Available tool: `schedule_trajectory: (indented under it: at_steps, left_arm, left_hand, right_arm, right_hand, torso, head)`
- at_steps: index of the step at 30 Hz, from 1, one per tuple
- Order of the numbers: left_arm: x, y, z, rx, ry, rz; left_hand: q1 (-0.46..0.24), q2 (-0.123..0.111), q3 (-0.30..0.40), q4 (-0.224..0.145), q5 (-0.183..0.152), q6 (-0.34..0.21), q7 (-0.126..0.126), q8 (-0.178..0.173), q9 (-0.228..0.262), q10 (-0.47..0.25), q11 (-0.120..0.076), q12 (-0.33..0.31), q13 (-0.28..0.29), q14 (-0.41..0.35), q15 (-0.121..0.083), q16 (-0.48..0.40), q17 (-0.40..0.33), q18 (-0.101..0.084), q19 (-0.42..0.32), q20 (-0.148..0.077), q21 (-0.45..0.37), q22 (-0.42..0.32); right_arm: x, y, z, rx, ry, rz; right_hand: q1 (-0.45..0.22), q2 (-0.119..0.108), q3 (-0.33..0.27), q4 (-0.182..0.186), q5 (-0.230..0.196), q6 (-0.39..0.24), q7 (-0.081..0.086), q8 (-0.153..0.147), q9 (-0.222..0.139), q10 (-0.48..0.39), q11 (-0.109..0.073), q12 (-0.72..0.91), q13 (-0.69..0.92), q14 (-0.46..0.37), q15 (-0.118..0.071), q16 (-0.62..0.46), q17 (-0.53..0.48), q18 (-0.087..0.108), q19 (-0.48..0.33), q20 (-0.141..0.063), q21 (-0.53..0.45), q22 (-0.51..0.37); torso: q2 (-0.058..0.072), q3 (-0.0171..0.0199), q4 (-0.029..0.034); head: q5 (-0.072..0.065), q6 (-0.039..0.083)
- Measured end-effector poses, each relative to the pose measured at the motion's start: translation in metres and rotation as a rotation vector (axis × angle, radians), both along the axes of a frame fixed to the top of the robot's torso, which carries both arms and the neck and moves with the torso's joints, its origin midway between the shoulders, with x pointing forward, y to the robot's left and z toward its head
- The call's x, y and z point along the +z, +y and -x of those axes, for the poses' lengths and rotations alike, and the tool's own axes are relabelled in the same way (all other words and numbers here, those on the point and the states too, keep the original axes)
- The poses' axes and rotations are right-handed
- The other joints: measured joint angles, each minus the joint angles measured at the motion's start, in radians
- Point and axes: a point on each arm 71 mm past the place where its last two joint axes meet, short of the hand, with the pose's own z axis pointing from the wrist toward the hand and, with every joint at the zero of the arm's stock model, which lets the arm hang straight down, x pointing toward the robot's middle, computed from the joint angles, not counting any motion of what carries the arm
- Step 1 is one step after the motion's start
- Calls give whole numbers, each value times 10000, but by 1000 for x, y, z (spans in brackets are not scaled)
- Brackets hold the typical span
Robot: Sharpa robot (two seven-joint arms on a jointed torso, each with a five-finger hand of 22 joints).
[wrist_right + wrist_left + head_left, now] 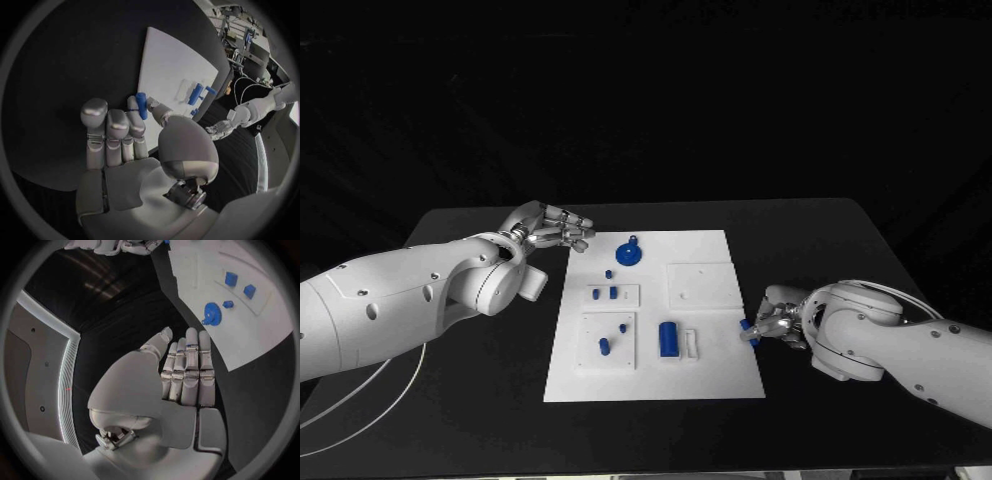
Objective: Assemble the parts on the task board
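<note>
Held part: a small blue plastic cylindrical peg (141, 105) is pinched at the fingertips of the right robot hand (773, 325), just off the 3 o'clock edge of the white flat task board (711, 385).
Right robot hand: closed narrowly on the peg, thumb against one finger.
Left robot hand (548, 226): empty, fingers straight and side by side, near the board's 11 o'clock corner over the black worktop (488, 420).
Board parts: a round blue knobbed disc (629, 254) at 12 o'clock; a blue cylinder (668, 339) near 5 o'clock.
Handling: the peg is judged light, rigid and smooth, so slippery; a grip across its middle is judged best, one end left free.
</note>
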Motion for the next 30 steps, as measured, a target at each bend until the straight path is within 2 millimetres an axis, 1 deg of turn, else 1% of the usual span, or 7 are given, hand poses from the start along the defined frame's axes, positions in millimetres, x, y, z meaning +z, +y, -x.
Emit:
schedule_trajectory:
  at_steps: [2,5,11,15,18,24,30]
  left_arm:
    - [0,0,0,-1,8,-1]
    - [0,0,0,-2,19,-4]
    - [0,0,0,-3,36,-10]
    - [-1,0,0,-7,45,-12]
    - [-1,0,0,-9,54,-15]
    - [-1,-1,0,-24,63,-14]
    - [-1,-3,0,-55,71,-9]
  left_hand:
    - [3,-3,0,0,0,0,0,0,0,0,0,0,0,0,0,0,0,0,0,0,0,0]
    - [3,-3,0,-1,0,0,0,0,0,0,0,0,0,0,0,0,0,0,0,0,0,1]
    - [3,-3,-1,-1,0,0,0,0,0,0,0,0,0,0,0,0,-1,0,-1,0,0,1]
    - [3,-3,-1,-1,0,0,0,0,0,0,0,0,0,0,0,0,-2,0,-1,0,0,1]
    - [4,-3,-2,-2,0,0,0,0,0,0,0,0,0,0,0,0,-2,0,-1,0,0,1]
    - [3,-3,-2,-2,0,0,0,0,0,0,0,0,0,0,0,0,1,0,-1,0,0,2]
    - [4,-3,17,16,0,0,0,0,0,0,0,0,0,0,0,0,6,0,-1,0,0,2]
  right_arm:
    - [2,-4,0,-153,-71,-83]
    - [9,-6,0,-303,-247,-208]
    - [30,7,1,-102,-795,-654]
    - [39,12,1,3,-1055,-789]
    - [43,15,0,26,-1174,-860]
    - [42,29,1,121,-990,-1248]
    - [25,43,6,253,-375,-1504]
  right_hand:
    - [44,43,1,0,-2,-4,4,-1,-179,-3,-1,0,0,0,0,0,-12,0,0,0,0,0]
    - [54,54,1,-1,-2,29,43,12,-166,-15,-22,0,0,0,0,0,-12,0,0,0,0,0]
    - [54,54,2,-1,-2,69,3,40,-129,3,-40,0,-10,0,1,0,-33,0,0,0,0,-1]
    - [53,53,39,-39,-3,69,3,40,-129,5,-41,0,-9,-1,1,0,-33,0,0,0,0,-1]
    - [54,53,39,-39,-32,69,3,40,-130,5,-41,0,-9,-1,1,0,-46,0,0,0,0,-1]
    - [53,52,41,-42,86,67,6,37,-132,6,-41,-39,-21,-2,2,0,-58,0,0,0,0,-1]
    - [52,51,49,-52,86,65,8,35,-133,6,-41,-39,-21,-11,12,0,-80,0,0,0,0,-1]
  torso:
    - [0,-1,-1]
    - [0,-3,-4]
    - [0,-4,-1]
    - [-1,-10,4]
    - [0,-12,5]
    - [-1,-17,1]
    - [0,-14,2]
  head:
    - [13,6]
    - [33,10]
    - [49,25]
    - [51,26]
    - [91,20]
    - [186,-22]
    - [242,-52]
